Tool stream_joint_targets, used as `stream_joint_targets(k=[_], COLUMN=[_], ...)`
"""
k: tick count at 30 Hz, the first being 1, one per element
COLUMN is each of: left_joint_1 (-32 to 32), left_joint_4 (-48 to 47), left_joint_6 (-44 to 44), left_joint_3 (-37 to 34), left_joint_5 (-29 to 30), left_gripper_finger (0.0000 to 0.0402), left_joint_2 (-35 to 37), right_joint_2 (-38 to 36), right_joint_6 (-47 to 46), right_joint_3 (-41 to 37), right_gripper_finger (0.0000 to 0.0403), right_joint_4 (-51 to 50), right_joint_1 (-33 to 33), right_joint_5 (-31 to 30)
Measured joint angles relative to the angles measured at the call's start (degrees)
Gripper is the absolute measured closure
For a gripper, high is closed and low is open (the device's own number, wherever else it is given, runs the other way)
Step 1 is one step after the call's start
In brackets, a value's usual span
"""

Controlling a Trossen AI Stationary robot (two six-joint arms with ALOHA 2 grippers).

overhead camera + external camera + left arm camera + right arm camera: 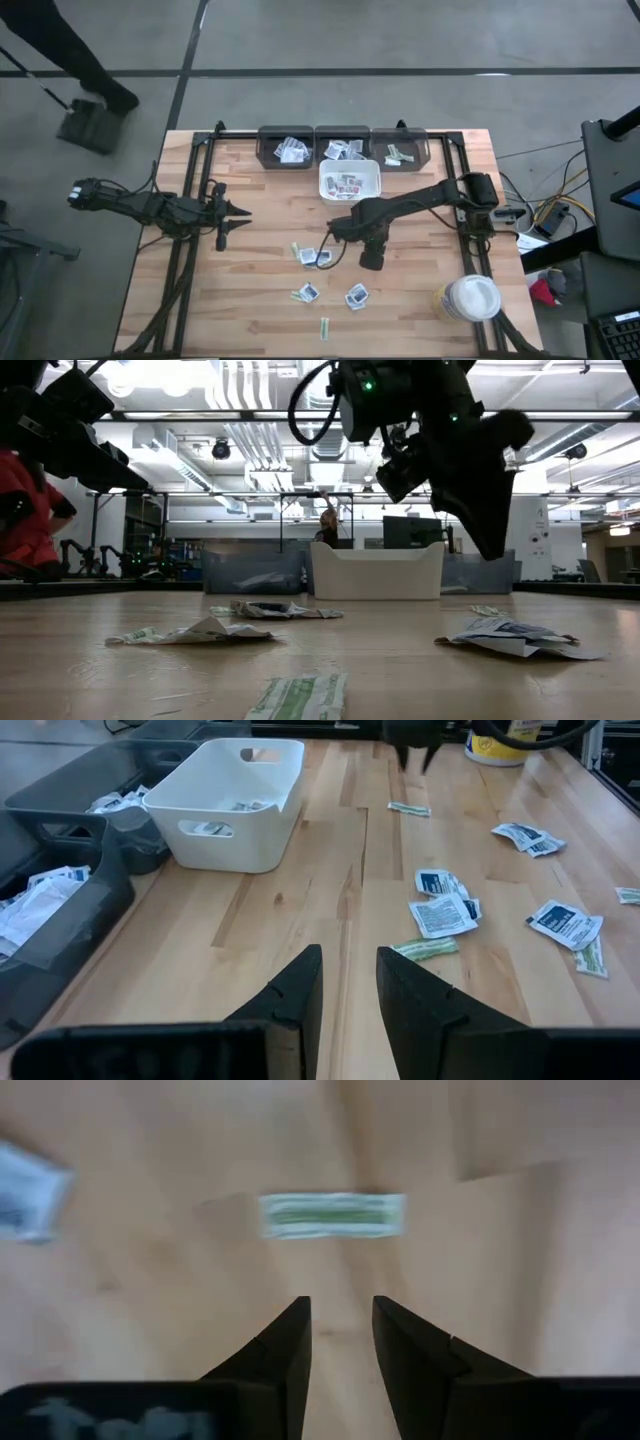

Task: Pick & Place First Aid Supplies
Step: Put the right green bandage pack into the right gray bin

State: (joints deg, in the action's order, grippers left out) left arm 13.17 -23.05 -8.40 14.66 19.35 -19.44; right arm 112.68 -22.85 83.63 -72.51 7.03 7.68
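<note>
Several small first aid packets lie flat on the wooden table near its middle: a pair (318, 258), two more (308, 292) (356, 295), and green-printed strips (297, 248) (325, 327). My right gripper (330, 232) hangs above the table beside the pair, tilted down, narrowly open and empty. Its wrist view shows a green strip (333, 1215) ahead of the fingertips (342, 1315) and a blue-printed packet (25, 1200) to one side. My left gripper (240, 212) waits at the table's left, narrowly open and empty (348, 970), pointing at the packets (445, 905).
A white tray (378, 180) holding several packets stands behind the middle. Three dark bins (285, 148) (343, 148) (400, 150) with packets line the far edge. A white-lidded jar (468, 298) stands at the near right. A person walks past the far left corner.
</note>
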Motion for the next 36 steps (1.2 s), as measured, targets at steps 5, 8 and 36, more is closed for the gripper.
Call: stream_joint_targets(k=[5,8,36], left_joint_1=[0.0,0.0,0.0], left_joint_4=[0.0,0.0,-0.2], left_joint_6=[0.0,0.2,1.0], left_joint_3=[0.0,0.0,0.0], left_joint_5=[0.0,0.0,0.0], left_gripper_finger=[0.0307,0.0307,0.0307], left_joint_2=[0.0,0.0,0.0], right_joint_2=[-0.6,-0.6,-0.9], right_joint_6=[0.2,0.9,-0.8], right_joint_3=[-1.6,-3.2,-14.4], right_gripper_finger=[0.0290,0.0286,0.0386], right_joint_4=[2.4,5.8,18.6], right_joint_1=[-1.2,-1.6,-1.9], right_joint_5=[-4.7,-4.7,-4.9])
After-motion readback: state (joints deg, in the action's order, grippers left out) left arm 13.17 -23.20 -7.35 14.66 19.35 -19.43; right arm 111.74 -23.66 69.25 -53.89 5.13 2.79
